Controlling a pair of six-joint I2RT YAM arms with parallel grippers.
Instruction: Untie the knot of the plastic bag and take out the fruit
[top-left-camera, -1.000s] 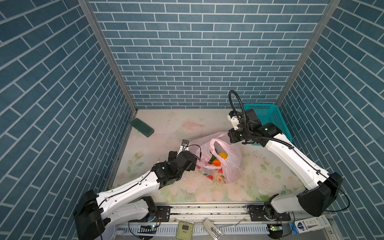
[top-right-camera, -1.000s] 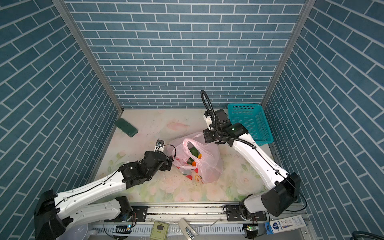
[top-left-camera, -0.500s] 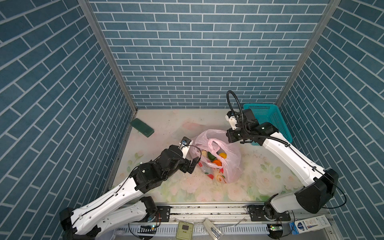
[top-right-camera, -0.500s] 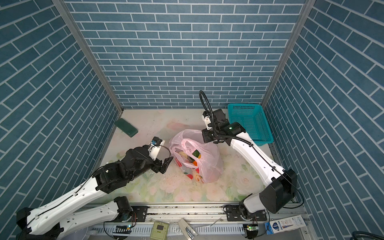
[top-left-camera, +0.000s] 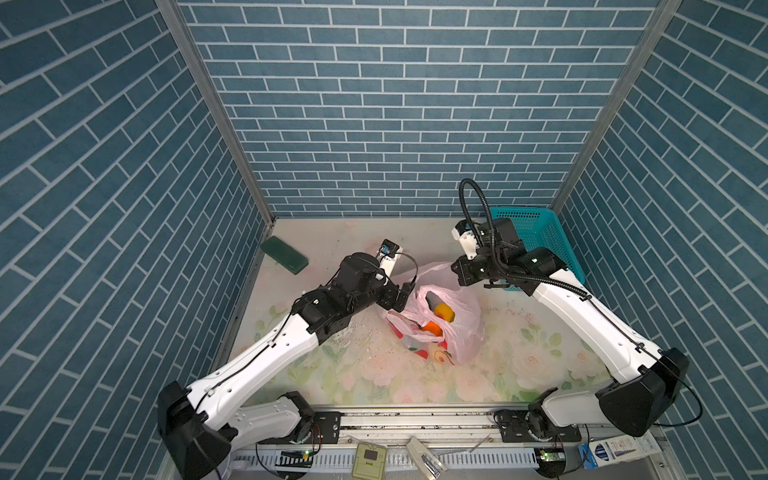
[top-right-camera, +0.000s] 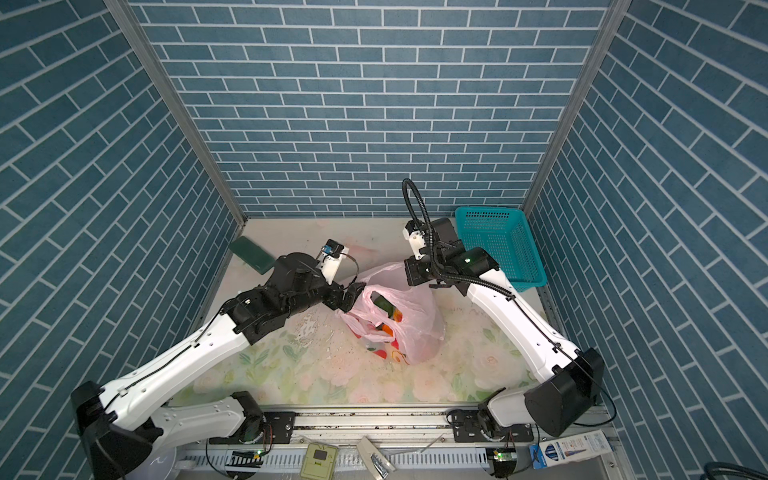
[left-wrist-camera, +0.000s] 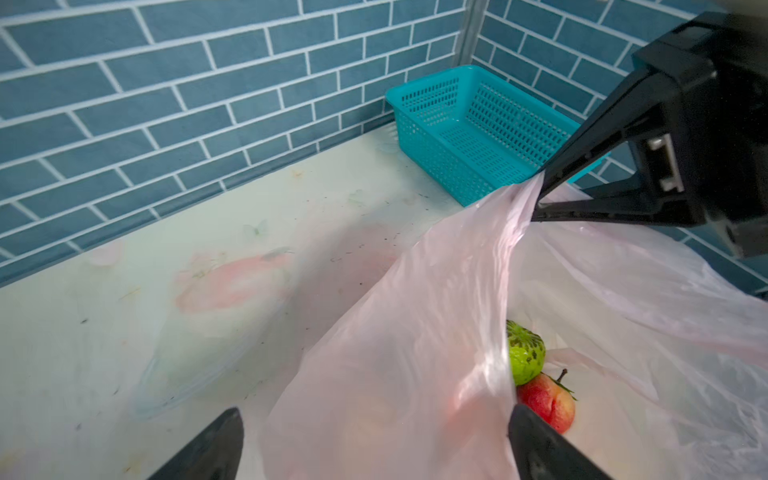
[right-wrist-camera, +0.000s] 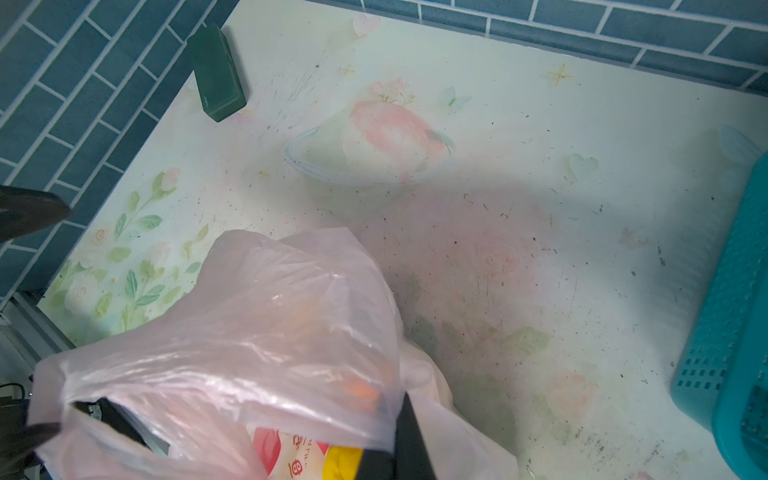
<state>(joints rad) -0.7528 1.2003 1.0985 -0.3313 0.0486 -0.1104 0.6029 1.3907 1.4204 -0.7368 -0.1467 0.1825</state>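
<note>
Pink translucent plastic bag (top-left-camera: 469, 332) sits mid-surface in both top views, its mouth gaping upward with an orange-yellow toy fruit (top-left-camera: 444, 311) showing inside. Nothing tied shows at the mouth, so I judge the job now is lifting fruit out. My right pincer (top-left-camera: 456, 272) is at the bag's far rim, in front of the teal mesh basket (top-left-camera: 536, 232). My left pincer (top-left-camera: 401, 297) is at the left rim, spread wide and holding nothing.

Left wrist view: the right pincer is pressed together on a gathered corner of pink film, pulling that side taut. My left fingertips (left-wrist-camera: 536, 444) straddle the bag's wall. One is over the bare floral surface (left-wrist-camera: 124, 332); the other is inside, just beside a red peach-like fruit (left-wrist-camera: 546, 401) that touches a bumpy light-green fruit (left-wrist-camera: 525, 353). Closing here would, I think, only catch film. I'd slide across until both fingers clear the rim, come down around the red fruit, then close slowly.

Right wrist view: the film bulges and hides most of the contents, though a yellow fruit (right-wrist-camera: 338, 463) peeks out below it. I'd hold the right arm high and steady — if it sags, the mouth may fold over the fruit.
</note>
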